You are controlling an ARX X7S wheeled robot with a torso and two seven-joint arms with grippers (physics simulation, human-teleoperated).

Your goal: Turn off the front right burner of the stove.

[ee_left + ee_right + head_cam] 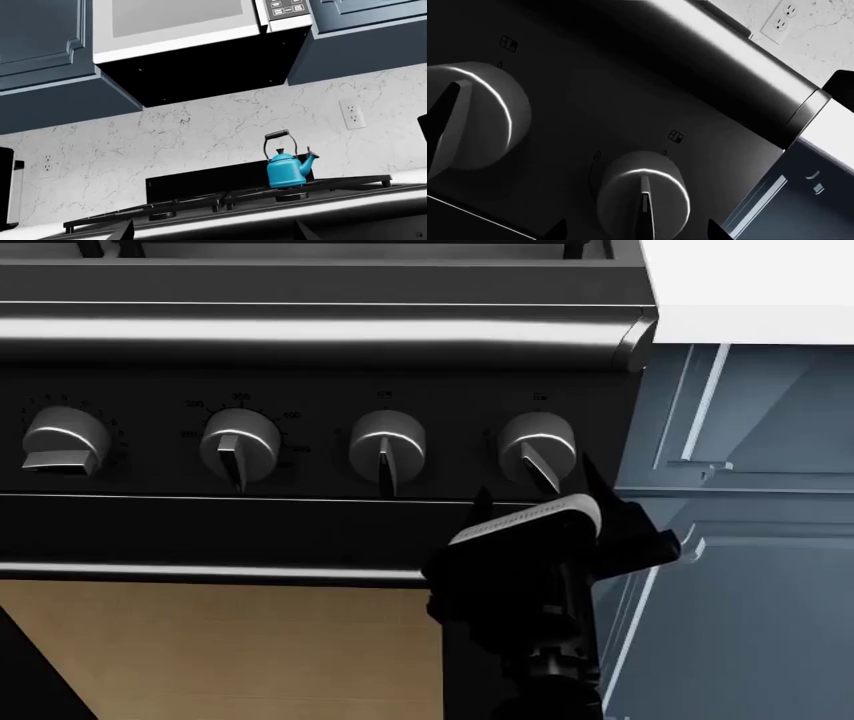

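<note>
Reaching up at the stove (334, 530), the right hand (541, 502) is hanging just below the rightmost knob (537, 448), its dark fingers (481, 515) spread wide enough to straddle it and gripping nothing. That knob's pointer is sitting slightly off from the straight-down pointers of its neighbours, so it is probably the one feeding the front right burner, though the small icon above it is too faint to confirm. In the right wrist view the knob (640, 195) is lying centred between the fingertips. To do this well, the hand should be rising squarely, closing on the knob's sides, then twisting without slipping. The burner itself is hard to pick out; the left wrist view shows the grates (267, 197) and a kettle (288, 170). The left hand is showing only dark tips, so its opening cannot be told.
</note>
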